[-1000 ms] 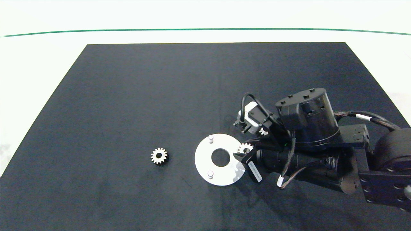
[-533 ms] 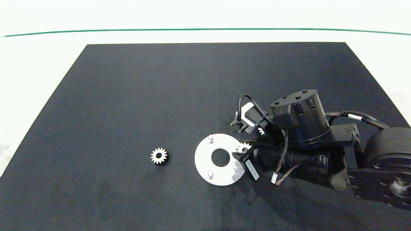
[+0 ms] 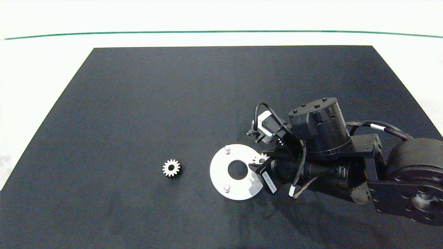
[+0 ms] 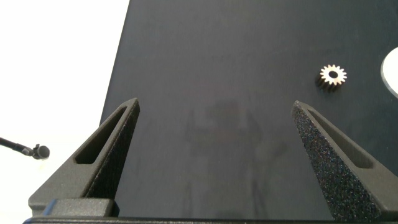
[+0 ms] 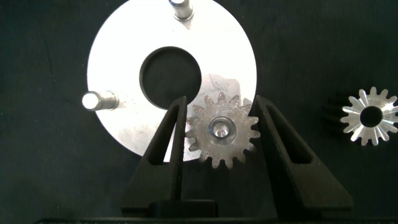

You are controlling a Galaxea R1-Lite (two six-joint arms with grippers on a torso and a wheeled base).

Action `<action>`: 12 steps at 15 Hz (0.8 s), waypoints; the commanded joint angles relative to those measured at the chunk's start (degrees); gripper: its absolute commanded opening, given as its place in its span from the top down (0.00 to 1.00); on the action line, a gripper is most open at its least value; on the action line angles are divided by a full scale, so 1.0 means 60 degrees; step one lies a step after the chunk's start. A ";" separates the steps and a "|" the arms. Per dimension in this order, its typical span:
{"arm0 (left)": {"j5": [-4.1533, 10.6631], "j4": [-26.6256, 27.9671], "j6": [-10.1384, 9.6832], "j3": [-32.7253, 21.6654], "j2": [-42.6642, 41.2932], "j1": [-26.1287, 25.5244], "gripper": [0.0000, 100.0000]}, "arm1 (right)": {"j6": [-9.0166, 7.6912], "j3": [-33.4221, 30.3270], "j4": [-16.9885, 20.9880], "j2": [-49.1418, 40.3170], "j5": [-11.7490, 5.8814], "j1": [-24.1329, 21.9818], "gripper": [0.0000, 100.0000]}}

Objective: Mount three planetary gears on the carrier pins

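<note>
Right wrist view: we have the right gripper [image 5: 219, 134] closed around one planetary gear [image 5: 222, 132], a finger [image 5: 166, 149] pressed on each side of its teeth. That gear lies flat over the rim of the white disc [image 5: 124, 56], and a pin end shows in its centre hole, so it looks to be on the third carrier pin; we can't tell if it is fully down. The other two carrier pins [image 5: 98, 99] are bare, both beyond the fingertips across the disc's centre hole. A second gear [image 5: 369, 116] lies flat on the black mat [image 5: 50, 174], off to one side of the gripper, clear of the disc.

From the head view, we see the right arm [image 3: 322, 152] reaching in low over the disc's near-right edge, gripper [image 3: 259, 162] on the gear there. A third gear [image 3: 171, 168] sits alone on the mat, well apart from the gripper on the far side of the disc.

Left gripper [image 4: 214, 121] is spread wide and empty above bare mat, the third gear [image 4: 333, 76] ahead of it and outside its fingers.
</note>
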 commanded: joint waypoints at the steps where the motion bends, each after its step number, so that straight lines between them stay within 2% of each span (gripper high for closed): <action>1: 0.0010 0.0010 0.0005 -0.0006 0.0018 -0.0012 0.00 | -0.0007 -0.0006 -0.0008 0.0109 -0.0015 -0.0021 0.93; 12: 0.0010 0.0025 -0.0010 -0.0108 0.0048 -0.0012 0.00 | -0.0022 0.0096 0.0036 0.0109 -0.0030 -0.0021 0.93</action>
